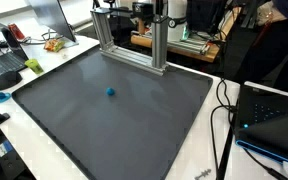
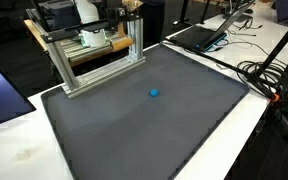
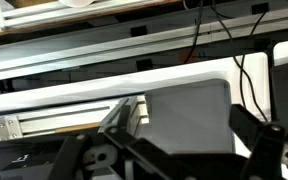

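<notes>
The claw (image 3: 174,160) fills the bottom edge of the wrist view. Its two black fingers (image 3: 252,140) are spread wide apart, with nothing between them. Ahead and to the left of the claw stands the aluminium frame (image 3: 94,62). It is the nearest thing to the claw, and its rails run crosswise, roughly parallel to the line joining the fingertips. Whether the claw is clear of the frame or just over it cannot be told. Beyond the frame lies a white table edge (image 3: 184,76) with black cables (image 3: 246,70) hanging past it. The blue ball does not appear in the wrist view. Both exterior views show it resting alone on the mat (image 1: 134,125), well apart from the frame (image 1: 132,58) and out toward the mat's middle: blue ball (image 1: 110,91), also (image 2: 154,93), with the frame (image 2: 104,74) at the mat's (image 2: 159,135) edge. The ball therefore lies on the near side of the frame, and lower than the claw. Its offset to either side cannot be told. The ball is round, so it has no long axis to align the fingers with. The arm itself is not clearly seen in the exterior views.
</notes>
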You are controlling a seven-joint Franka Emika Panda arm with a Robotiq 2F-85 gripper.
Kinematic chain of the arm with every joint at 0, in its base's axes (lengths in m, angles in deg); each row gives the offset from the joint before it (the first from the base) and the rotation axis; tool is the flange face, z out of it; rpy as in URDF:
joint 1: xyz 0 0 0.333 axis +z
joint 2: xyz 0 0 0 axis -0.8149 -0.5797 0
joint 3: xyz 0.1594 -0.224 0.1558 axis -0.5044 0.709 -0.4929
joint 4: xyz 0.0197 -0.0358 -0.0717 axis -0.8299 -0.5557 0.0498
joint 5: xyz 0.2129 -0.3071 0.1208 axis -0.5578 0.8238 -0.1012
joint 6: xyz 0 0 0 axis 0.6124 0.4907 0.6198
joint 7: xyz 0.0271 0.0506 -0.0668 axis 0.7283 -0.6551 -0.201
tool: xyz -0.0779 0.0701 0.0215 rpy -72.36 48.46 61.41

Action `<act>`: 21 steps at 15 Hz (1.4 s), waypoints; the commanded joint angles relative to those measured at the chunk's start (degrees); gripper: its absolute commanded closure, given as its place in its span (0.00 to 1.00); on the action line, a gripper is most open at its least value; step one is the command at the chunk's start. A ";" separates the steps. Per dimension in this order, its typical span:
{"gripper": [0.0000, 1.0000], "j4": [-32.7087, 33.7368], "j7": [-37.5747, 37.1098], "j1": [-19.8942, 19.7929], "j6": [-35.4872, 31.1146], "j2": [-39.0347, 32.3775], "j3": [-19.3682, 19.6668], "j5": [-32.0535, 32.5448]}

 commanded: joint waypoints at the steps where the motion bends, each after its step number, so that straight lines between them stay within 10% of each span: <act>1: 0.00 0.08 -0.12 0.28 0.06 -0.08 0.24 0.14; 10: 0.00 -1.79 3.28 -0.48 -2.50 1.14 2.13 2.34; 21: 0.00 -10.81 19.41 -4.58 -12.68 7.17 14.03 10.09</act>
